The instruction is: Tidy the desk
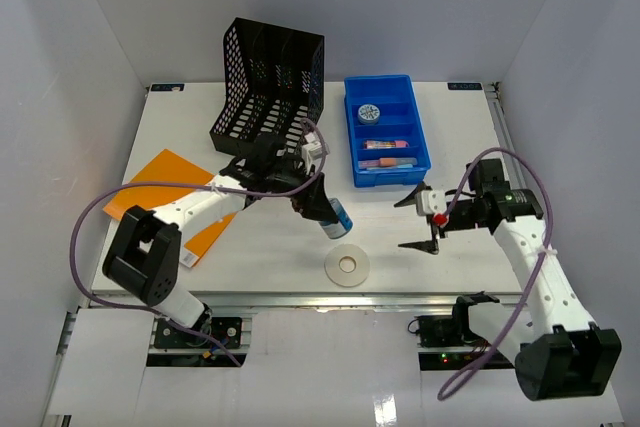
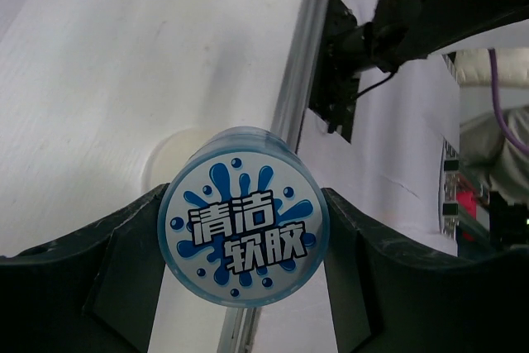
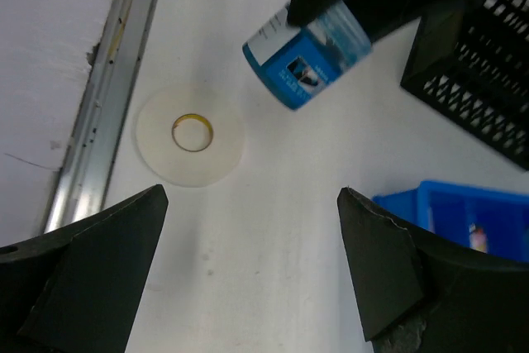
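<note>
Matt white desk (image 1: 270,257), metal rails (image 3: 99,97), glossy blue plastic tray (image 1: 390,177), black mesh rack (image 1: 262,67), glossy-labelled plastic tub (image 2: 244,217)

Desk (image 1: 450,257): mesh rack (image 1: 265,87), blue tray (image 1: 352,142), orange folder (image 1: 160,182), tape roll (image 1: 335,267)

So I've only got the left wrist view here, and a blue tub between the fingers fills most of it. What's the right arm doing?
Observer: The right gripper hangs open and empty above the desk, to the right of the blue tub.
Operator: And the white shape half hidden behind the tub?
Observer: That is a white tape roll. It lies flat near the front rail and does not touch the tub.
</note>
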Controlling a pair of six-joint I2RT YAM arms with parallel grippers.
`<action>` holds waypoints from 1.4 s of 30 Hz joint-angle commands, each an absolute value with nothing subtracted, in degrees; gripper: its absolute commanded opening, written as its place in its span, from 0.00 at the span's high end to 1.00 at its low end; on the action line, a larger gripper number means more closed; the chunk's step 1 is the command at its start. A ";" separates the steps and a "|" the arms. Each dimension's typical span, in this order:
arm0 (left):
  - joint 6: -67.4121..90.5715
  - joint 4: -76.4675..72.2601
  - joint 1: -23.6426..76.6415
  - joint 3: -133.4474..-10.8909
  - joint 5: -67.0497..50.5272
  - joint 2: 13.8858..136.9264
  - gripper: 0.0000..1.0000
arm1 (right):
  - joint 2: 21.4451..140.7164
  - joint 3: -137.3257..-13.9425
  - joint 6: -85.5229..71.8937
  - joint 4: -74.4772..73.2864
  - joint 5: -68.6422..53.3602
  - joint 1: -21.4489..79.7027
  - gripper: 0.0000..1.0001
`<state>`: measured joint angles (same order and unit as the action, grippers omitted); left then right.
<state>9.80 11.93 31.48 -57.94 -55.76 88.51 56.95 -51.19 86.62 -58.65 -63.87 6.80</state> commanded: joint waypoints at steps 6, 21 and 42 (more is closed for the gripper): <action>-3.07 26.18 36.05 -74.39 -68.61 97.30 0.82 | 54.21 -51.13 105.68 -55.81 -59.23 18.51 0.10; -4.18 29.42 39.59 -81.67 -69.92 103.90 0.81 | 57.79 -53.18 83.81 -37.87 -51.86 27.17 0.10; -5.58 32.52 39.81 -86.46 -68.64 105.01 0.81 | 56.05 -49.16 75.02 -35.58 -40.22 34.80 0.10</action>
<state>-4.67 32.90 39.62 -83.18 -65.54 105.73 57.21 -50.32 78.01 -37.46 -43.02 34.28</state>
